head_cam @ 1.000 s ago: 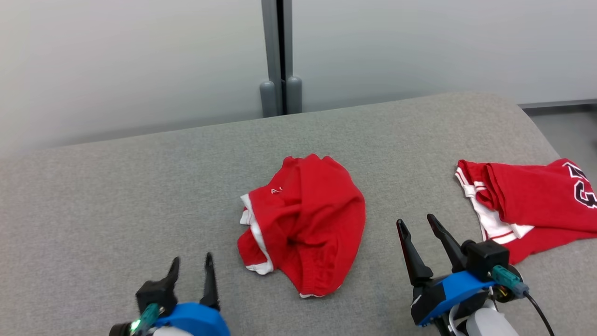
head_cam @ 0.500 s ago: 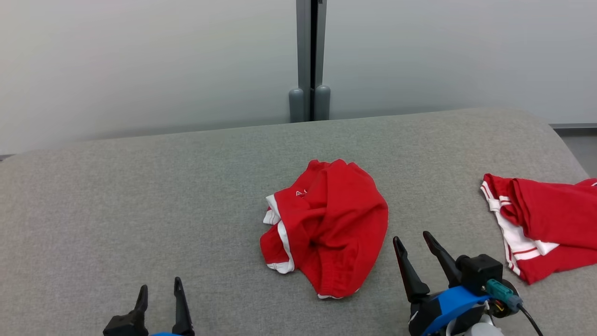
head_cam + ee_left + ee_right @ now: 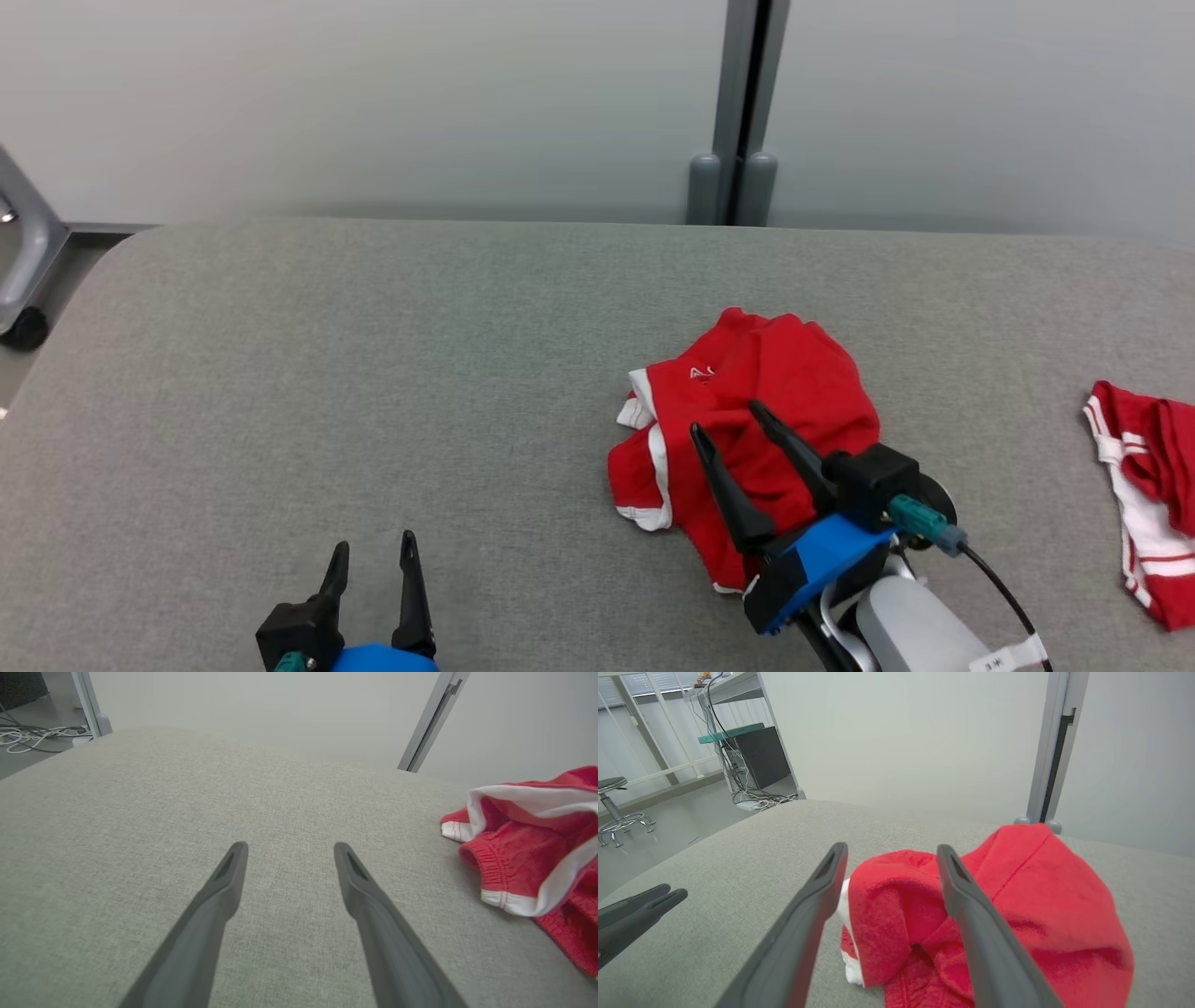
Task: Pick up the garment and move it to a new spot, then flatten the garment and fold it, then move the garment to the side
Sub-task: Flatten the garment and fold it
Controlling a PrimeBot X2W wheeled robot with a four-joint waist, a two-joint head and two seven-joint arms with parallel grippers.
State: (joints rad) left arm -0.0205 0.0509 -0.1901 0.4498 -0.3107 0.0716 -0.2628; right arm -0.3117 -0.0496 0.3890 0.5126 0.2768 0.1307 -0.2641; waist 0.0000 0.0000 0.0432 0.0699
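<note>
The right pincer (image 3: 725, 417), wide open and empty, hangs over the red garment (image 3: 784, 373) right of centre on the surface (image 3: 373, 355); the left pincer (image 3: 374, 541) gapes empty too. The head view adds a second garment (image 3: 1148, 467) far right.

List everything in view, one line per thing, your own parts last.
crumpled red garment: one, red with white trim, right of centre on the table
second red garment: one, red with white stripes, at the table's right edge
fabric-covered table: one, grey, under both garments
post: one, grey, against the wall behind the table
stool: one, dark seat on a chrome base, on the floor to the left
cables: several, white and dark, on the floor
left gripper: one, dark fingers, open, over bare table
right gripper: one, dark fingers, open, over the crumpled red garment
</note>
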